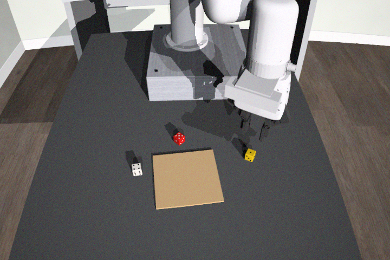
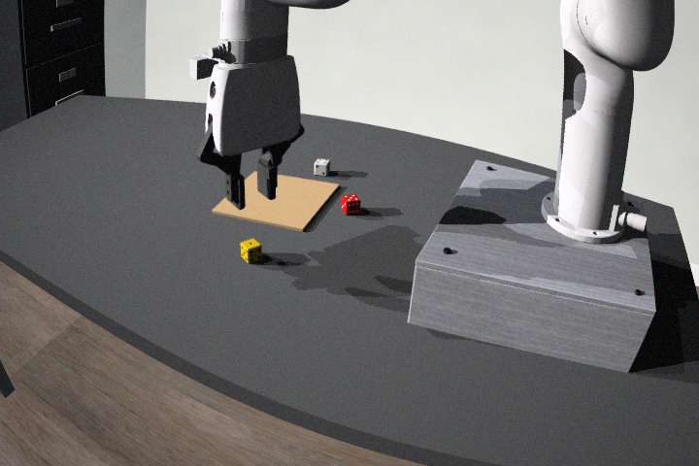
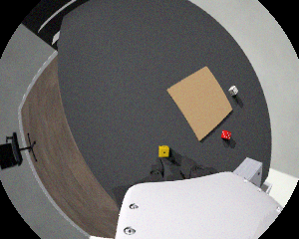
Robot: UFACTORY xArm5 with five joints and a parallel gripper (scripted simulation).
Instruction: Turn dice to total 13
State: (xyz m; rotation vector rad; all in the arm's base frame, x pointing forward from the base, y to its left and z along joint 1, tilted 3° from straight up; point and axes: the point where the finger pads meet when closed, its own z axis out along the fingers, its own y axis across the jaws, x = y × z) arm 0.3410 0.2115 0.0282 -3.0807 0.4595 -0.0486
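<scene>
A tan square mat [image 1: 186, 180] [image 2: 289, 203] [image 3: 199, 102] lies flat on the dark table. All three dice sit flat on the table, off the mat. The red die [image 1: 179, 138] [image 2: 350, 205] [image 3: 225, 134] is just behind the mat's far edge. The white die [image 1: 136, 169] [image 2: 321, 167] [image 3: 233, 91] is close to the mat's left side. The yellow die [image 1: 249, 155] [image 2: 250, 250] [image 3: 163, 151] is a little to the mat's right. My gripper [image 1: 253, 131] [image 2: 251, 194] hangs well above the yellow die. Its fingers are partly apart and hold nothing.
The arm's grey base block [image 1: 183, 70] [image 2: 526, 285] stands at the back of the table, behind the dice. A dark filing cabinet [image 2: 48, 49] stands beyond the table. The table's curved edge [image 2: 141, 351] borders a wooden floor.
</scene>
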